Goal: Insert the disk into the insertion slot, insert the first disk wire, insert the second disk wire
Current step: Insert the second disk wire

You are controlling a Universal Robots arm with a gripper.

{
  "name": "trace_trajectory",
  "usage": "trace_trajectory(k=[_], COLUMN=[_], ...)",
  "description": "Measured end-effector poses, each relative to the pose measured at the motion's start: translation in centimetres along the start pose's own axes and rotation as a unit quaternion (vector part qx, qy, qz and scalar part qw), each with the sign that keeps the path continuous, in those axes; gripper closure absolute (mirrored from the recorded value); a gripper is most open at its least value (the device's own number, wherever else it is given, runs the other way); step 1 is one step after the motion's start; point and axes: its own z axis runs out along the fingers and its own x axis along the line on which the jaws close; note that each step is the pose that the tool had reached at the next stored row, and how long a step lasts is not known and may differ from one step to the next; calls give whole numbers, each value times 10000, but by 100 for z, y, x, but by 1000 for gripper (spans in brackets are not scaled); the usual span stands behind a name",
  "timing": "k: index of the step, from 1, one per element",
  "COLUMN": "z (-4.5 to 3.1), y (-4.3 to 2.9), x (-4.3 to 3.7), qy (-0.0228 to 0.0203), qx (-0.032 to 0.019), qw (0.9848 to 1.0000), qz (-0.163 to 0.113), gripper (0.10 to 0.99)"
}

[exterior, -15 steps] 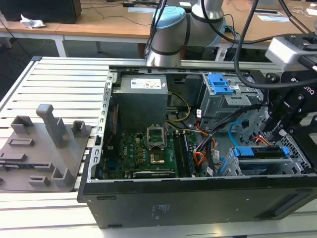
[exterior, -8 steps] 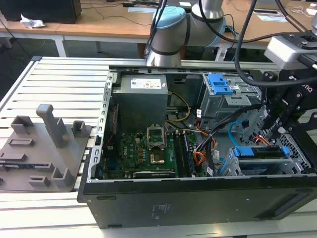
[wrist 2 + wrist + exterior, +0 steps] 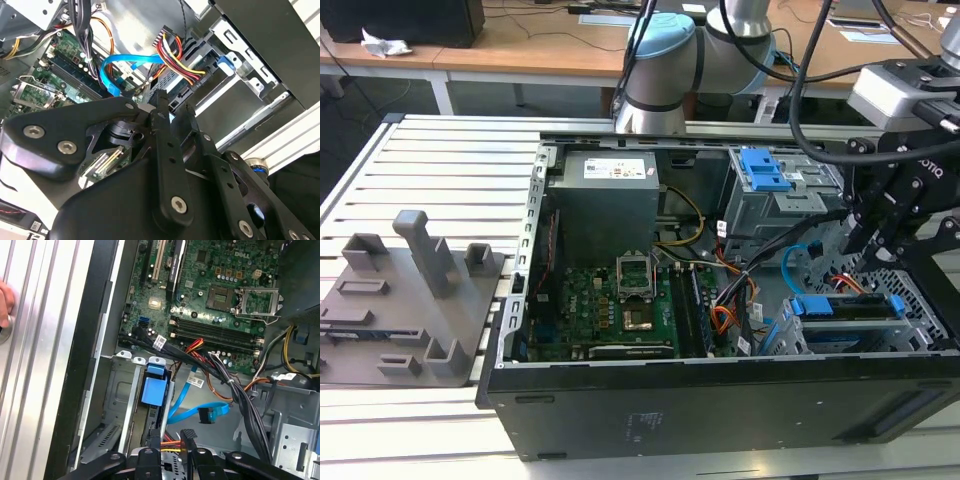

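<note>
About to pinch the first wire point(image 3: 177, 57) by its black plug in the gripper point(image 3: 174, 102), narrow-set, just beside the disk point(image 3: 840, 306) seated in the slot point(image 3: 898, 288), at the exterior view's right. Probably handles light and limp along the red, orange, black strands, rigid only at the plug: best held there. Leaves the blue cable point(image 3: 127, 58) loose nearby.

Bright, even lighting; soft shadows; little glare.

The gripper point(image 3: 876, 235) hung just above the disk point(image 3: 840, 308) (blue-framed) inside the computer case point(image 3: 720, 400), at the exterior view's right.
</note>
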Motion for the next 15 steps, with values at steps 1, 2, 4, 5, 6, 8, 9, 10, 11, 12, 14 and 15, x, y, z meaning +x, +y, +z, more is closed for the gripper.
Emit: trace_trajectory(k=[1, 2, 4, 5, 6, 8, 9, 10, 11, 12, 14, 15], z=[1, 0, 3, 4, 6, 8, 10, 12, 14, 15, 18, 18], y=[0, 2, 53, 78, 110, 150, 175, 181, 185, 188, 194, 197], x=[-3, -6, -18, -23, -30, -39, -51, -67, -81, -96, -158, -181], qy=[0, 0, 0, 0, 0, 0, 0, 1, 2, 2, 2, 3], qx=[0, 0, 0, 0, 0, 0, 0, 1, 1, 1, 2, 2], qw=[10000, 10000, 10000, 10000, 10000, 10000, 10000, 10000, 10000, 10000, 10000, 10000], qz=[0, -1, -1, -1, -2, -1, -2, -14, -26, -36, -57, -64], gripper=[784, 784, 784, 784, 784, 784, 784, 784, 784, 784, 784, 784])
